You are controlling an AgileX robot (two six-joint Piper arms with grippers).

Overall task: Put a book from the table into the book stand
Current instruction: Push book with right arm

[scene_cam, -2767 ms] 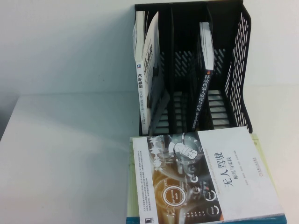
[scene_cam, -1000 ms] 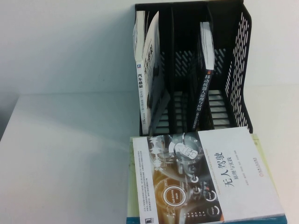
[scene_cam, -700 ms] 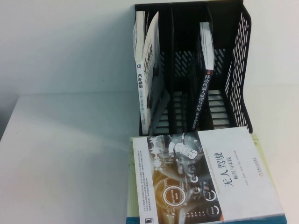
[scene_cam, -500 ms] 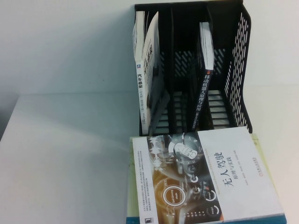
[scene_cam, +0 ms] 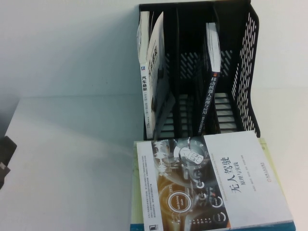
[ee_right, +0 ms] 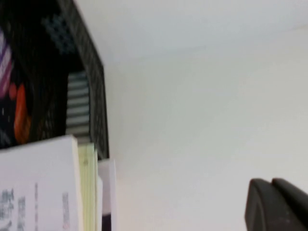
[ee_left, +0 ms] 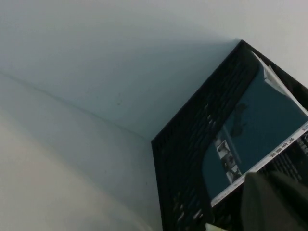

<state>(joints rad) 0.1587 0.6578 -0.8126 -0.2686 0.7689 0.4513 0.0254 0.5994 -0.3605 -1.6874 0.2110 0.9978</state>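
A black mesh book stand (scene_cam: 250,72) stands at the back of the table. A white book (scene_cam: 151,77) leans in its left slot and a dark-spined book (scene_cam: 209,91) stands in a slot further right. A stack of books lies flat in front of it, topped by a white and grey book (scene_cam: 211,183). My left gripper (scene_cam: 4,161) shows at the table's far left edge. In the left wrist view it (ee_left: 276,202) looks shut and empty, with the stand (ee_left: 192,144) beyond. My right gripper (ee_right: 275,204) is shut and empty beside the stack (ee_right: 33,187), out of the high view.
The white table (scene_cam: 72,159) lies open to the left of the stack and stand. A yellow-green book (scene_cam: 269,159) sticks out under the top book on its right side. A pale wall stands behind the stand.
My left gripper has come into the high view at the far left edge. The books and the stand have not moved.
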